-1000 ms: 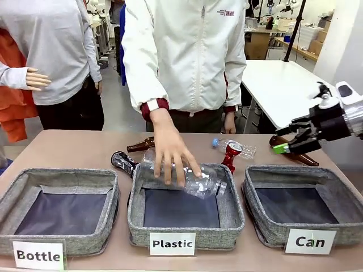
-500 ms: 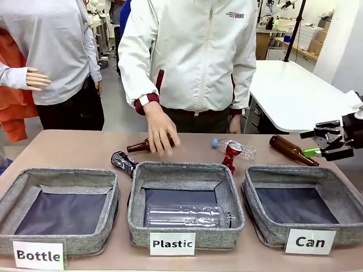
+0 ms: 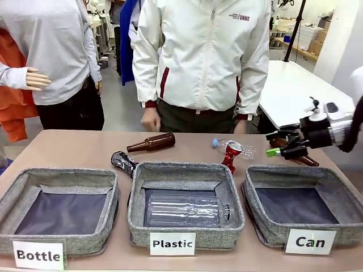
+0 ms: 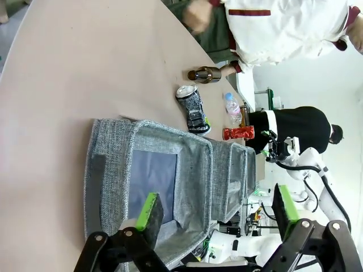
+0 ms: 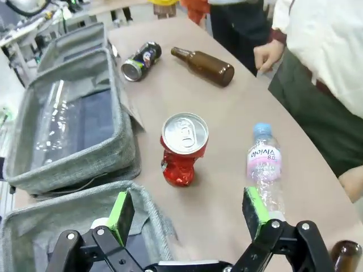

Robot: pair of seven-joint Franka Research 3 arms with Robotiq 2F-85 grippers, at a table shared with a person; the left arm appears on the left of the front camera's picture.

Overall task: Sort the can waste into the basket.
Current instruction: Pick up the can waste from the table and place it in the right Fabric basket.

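1. The right gripper (image 3: pixel 278 143) is hovering over the table (image 3: pixel 74 147) with its jaws spread wide, gripping nothing.
2. The red can (image 5: pixel 182 148) is standing upright just ahead of that gripper. It is lining up roughly with the gap between the fingers and is touching neither pad.
3. The black can (image 5: pixel 140 60) is lying on its side farther ahead, off toward that gripper's left-hand finger and well apart from it.
4. The "Can" basket (image 3: pixel 266 226) is sitting below the right gripper, on its near side, with its dark lining showing.
5. A small clear bottle (image 5: pixel 264 164) is lying just beyond the right-hand pad, and a brown bottle (image 3: pixel 303 160) is resting beside the gripper.
6. The left gripper (image 4: pixel 216 207) is also hanging released and holding nothing. The "Bottle" basket (image 4: pixel 113 164) is lying ahead of its fingers, with the black can beyond it.
7. The person's hand (image 3: pixel 150 119) is hanging at the far table edge near another brown bottle (image 3: pixel 153 142), well apart from both grippers.
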